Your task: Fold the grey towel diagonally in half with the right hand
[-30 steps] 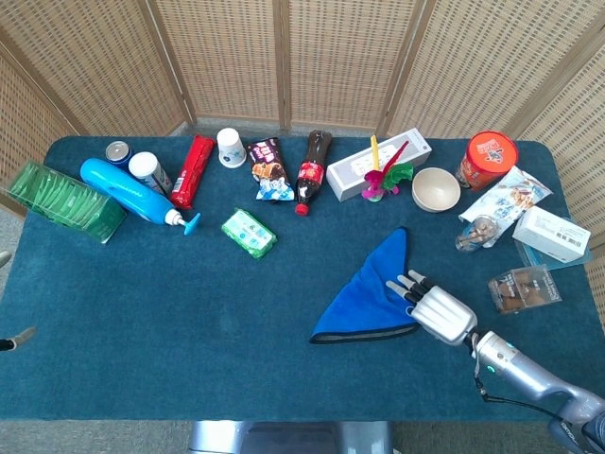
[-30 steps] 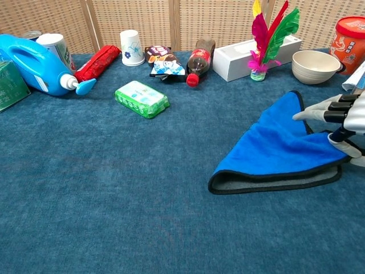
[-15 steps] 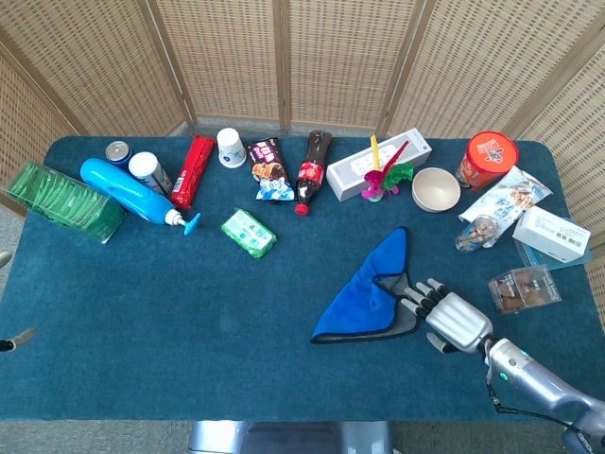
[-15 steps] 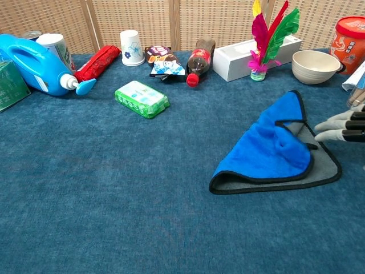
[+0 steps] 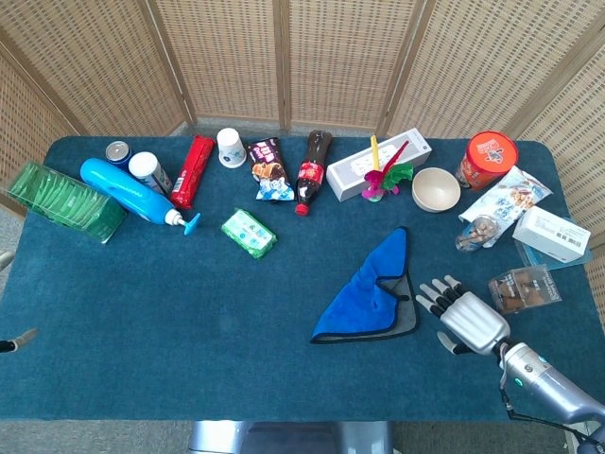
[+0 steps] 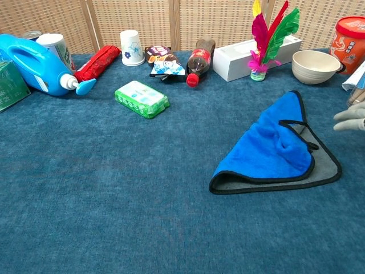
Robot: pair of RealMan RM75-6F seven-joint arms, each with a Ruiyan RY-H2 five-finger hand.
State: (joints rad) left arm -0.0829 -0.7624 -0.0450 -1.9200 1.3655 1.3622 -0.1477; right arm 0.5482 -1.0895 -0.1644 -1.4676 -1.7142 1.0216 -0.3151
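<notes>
The grey towel (image 5: 371, 298) lies on the blue table cloth (image 5: 189, 312), right of the middle of the table, folded into a rough triangle with the blue side up and a grey part showing along its edge toward 4 o'clock. One long corner points toward 12 o'clock, in the direction of the cream bowl (image 5: 436, 189). The right hand (image 5: 465, 317) is at 3 o'clock from the towel, just beside it but not touching, with the fingers (image 5: 433, 295) spread apart and holding nothing. In the chest view only its fingertips (image 6: 349, 118) show at the right border. The left hand shows only its fingertips, at the left border of the head view. The green packet (image 5: 250, 233) lies well apart at 10 o'clock.
</notes>
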